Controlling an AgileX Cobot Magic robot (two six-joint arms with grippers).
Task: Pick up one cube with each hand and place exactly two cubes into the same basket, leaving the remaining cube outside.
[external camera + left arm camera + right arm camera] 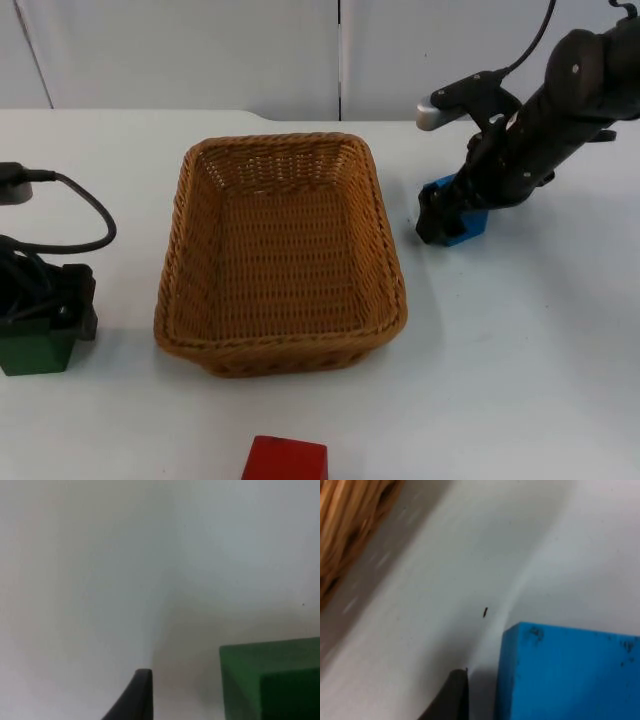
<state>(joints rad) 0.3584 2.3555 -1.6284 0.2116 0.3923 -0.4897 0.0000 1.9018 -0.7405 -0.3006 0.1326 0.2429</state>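
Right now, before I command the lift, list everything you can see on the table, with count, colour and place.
Woven wicker basket: one, tan-brown, rectangular, centre of the table, nothing inside.
Green cube: one, left of the basket, at the left gripper.
Blue cube: one, right of the basket, at the right gripper.
Red cube: one, at the near edge in front of the basket, apart from both arms.
White table top: one, ends at a grey partition wall.
Left gripper: black, down over the green cube.
Right gripper: black, down at the blue cube.
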